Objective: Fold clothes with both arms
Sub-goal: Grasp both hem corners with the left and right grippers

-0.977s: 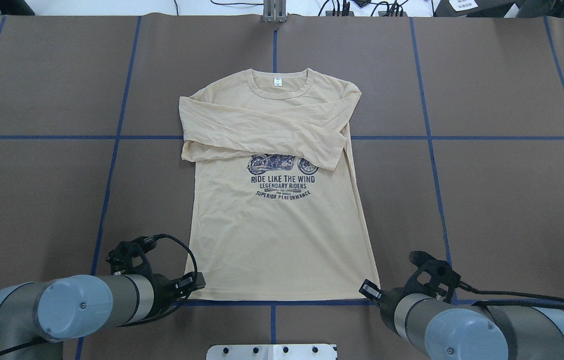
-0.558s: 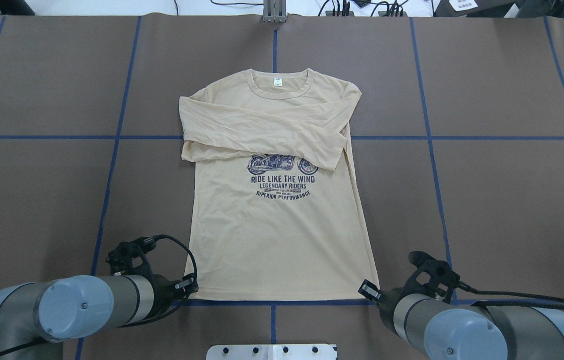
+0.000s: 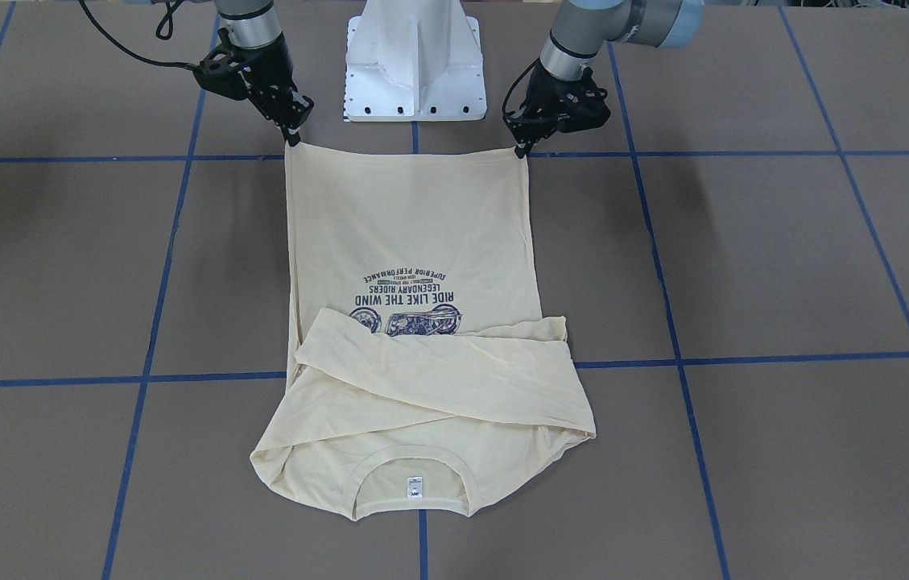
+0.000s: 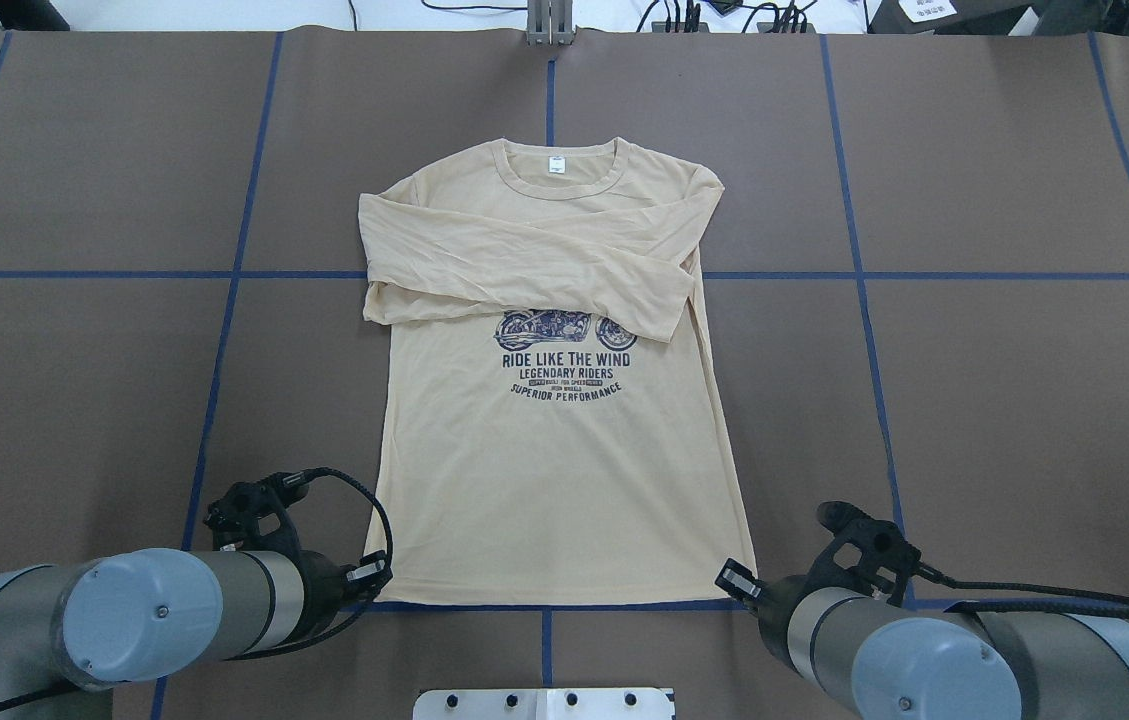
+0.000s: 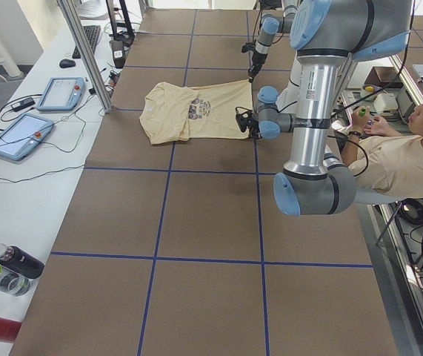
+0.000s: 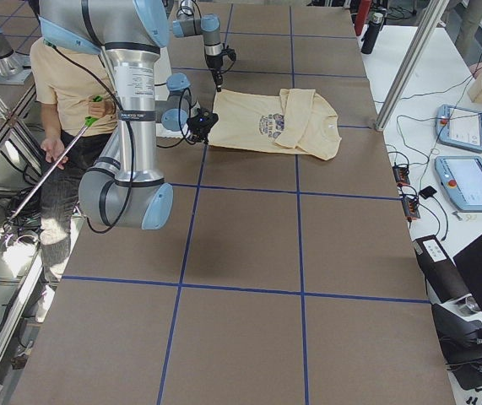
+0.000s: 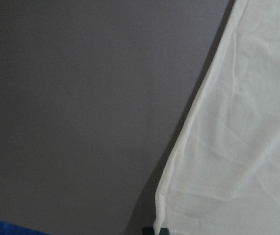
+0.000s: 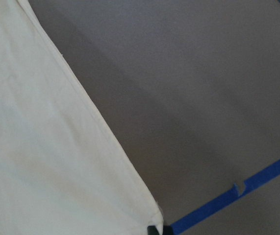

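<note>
The cream-yellow shirt (image 4: 554, 480) lies flat, print up, both sleeves folded across the chest, collar and white label (image 4: 555, 164) at the far side. It also shows in the front view (image 3: 414, 242). My left gripper (image 4: 379, 578) is shut on the near left hem corner, seen in the front view (image 3: 520, 147) and the left wrist view (image 7: 157, 230). My right gripper (image 4: 732, 582) is shut on the near right hem corner, also seen in the front view (image 3: 291, 137) and the right wrist view (image 8: 153, 229). The hem runs taut between them.
The white pedestal base (image 3: 414, 64) stands just on the near side of the hem. Blue tape lines (image 4: 224, 330) cross the brown table. A metal post (image 4: 550, 22) stands at the far edge. An operator (image 5: 404, 148) sits beside the robot; tablets (image 5: 18, 133) and bottles (image 5: 11, 267) lie on a side bench.
My left gripper has closed on the left hem corner. The right gripper has barely moved.
</note>
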{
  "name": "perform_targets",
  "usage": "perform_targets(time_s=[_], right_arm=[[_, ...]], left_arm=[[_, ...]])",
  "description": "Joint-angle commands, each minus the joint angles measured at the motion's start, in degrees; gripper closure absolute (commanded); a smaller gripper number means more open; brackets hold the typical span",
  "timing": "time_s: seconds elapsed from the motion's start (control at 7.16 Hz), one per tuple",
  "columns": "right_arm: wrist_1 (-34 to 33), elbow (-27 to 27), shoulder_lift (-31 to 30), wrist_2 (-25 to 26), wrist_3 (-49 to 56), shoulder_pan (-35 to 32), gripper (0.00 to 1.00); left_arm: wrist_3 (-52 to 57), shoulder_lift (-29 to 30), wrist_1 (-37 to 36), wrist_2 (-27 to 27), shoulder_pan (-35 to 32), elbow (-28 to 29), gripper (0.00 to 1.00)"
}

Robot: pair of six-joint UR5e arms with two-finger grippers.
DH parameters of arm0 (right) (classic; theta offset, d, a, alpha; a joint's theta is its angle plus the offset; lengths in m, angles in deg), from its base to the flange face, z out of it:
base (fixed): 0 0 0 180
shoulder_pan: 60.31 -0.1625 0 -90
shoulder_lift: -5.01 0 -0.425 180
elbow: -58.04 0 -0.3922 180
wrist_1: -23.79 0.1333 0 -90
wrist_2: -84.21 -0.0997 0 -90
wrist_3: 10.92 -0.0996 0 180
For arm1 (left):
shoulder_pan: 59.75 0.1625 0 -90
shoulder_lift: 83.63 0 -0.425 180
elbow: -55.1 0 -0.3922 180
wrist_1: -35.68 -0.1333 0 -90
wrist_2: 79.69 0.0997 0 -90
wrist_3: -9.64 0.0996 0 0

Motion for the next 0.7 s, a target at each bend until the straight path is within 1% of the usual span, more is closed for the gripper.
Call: perform_targets(time_s=[0.0, 0.14, 0.28, 0.42, 0.56], right_arm=[[-0.9, -4.2, -0.6, -1.1, -1.4, 1.3, 1.0], [-5.0, -8.2, -0.6, -2.1, -2.2, 2.0, 1.0], [-7.6, -9.6, -0.4, -2.6, -2.3, 2.2, 1.0], [-7.7, -9.8, 0.3, -2.7, -2.2, 0.8, 1.0], [-7.9, -9.3, 2.0, -5.0, -2.1, -2.8, 1.0]], left_arm=[[-3.3, -0.5, -1.3, -2.8, 0.1, -4.3, 1.0], [-3.3, -1.6, -1.3, -3.4, 0.1, -7.0, 1.0], [-3.9, -2.7, -1.4, -3.4, 0.1, -10.5, 1.0], [-3.9, -2.9, -1.4, -3.5, -0.8, -12.4, 1.0], [-3.6, -2.4, -1.3, -5.2, -4.1, -13.0, 1.0]])
